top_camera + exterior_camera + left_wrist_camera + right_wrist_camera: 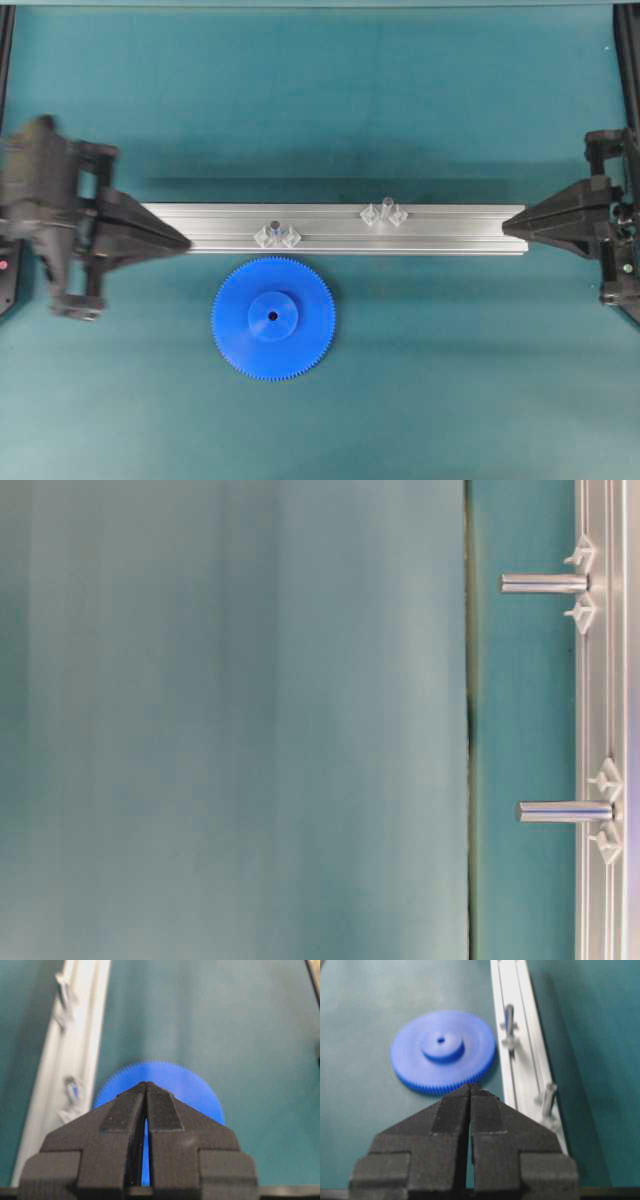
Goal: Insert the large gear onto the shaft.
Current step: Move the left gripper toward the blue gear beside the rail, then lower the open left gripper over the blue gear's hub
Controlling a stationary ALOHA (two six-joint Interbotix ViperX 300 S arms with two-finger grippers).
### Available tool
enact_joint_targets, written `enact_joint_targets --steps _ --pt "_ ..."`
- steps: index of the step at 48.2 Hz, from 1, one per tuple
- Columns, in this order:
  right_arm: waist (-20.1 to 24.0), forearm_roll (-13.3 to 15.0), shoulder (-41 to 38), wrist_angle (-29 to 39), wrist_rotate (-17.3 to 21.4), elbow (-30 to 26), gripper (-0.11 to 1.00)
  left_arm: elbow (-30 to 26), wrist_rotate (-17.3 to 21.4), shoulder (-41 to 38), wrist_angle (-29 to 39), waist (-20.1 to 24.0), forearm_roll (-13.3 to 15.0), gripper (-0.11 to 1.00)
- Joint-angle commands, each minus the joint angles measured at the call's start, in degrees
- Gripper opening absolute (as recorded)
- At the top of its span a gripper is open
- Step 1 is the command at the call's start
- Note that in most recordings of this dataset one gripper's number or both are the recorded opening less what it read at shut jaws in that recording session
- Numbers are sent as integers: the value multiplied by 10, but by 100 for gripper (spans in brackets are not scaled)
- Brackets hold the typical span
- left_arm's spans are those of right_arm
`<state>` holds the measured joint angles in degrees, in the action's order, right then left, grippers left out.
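black fingers (pixel 470 1092) pressed together | toothed blue plastic large gear (pixel 443 1051) flat

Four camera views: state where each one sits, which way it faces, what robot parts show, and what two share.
Overhead: above, facing down; large gear, rail, left gripper and right gripper.
Table-level: low, turned sideways, along two shafts; no robot.
Left wrist: behind shut fingers, toward gear.
Right wrist: behind shut fingers, toward gear, rail.
Shared: both wrists see gear.
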<state>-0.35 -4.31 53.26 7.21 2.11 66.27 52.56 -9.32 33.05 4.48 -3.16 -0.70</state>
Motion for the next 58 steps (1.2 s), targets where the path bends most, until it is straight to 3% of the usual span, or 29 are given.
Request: enact_joint_targets --steps 1,12,31,38,50,54,58 --pt "-2 -2 -26 1 5 -21 2 -39 -9 -49 11 -7 -2 -1" --pt "-4 -4 -93 -4 5 -33 2 -93 -5 -163 8 -16 -2 -1" --pt "-11 -4 -115 -18 4 -33 12 -102 25 -186 12 -19 -3 -1" --pt "-11 -4 -115 -14 4 -32 25 -105 42 -197 12 -19 -3 -1" --pt "-11 -4 -115 -8 4 -33 58 -108 69 -218 12 -19 -3 0" --pt "-11 -3 -115 -8 4 -31 65 -106 72 -225 12 -18 -4 7" --pt "-11 -3 -114 -11 4 -31 69 -107 69 -232 12 -19 -3 24"
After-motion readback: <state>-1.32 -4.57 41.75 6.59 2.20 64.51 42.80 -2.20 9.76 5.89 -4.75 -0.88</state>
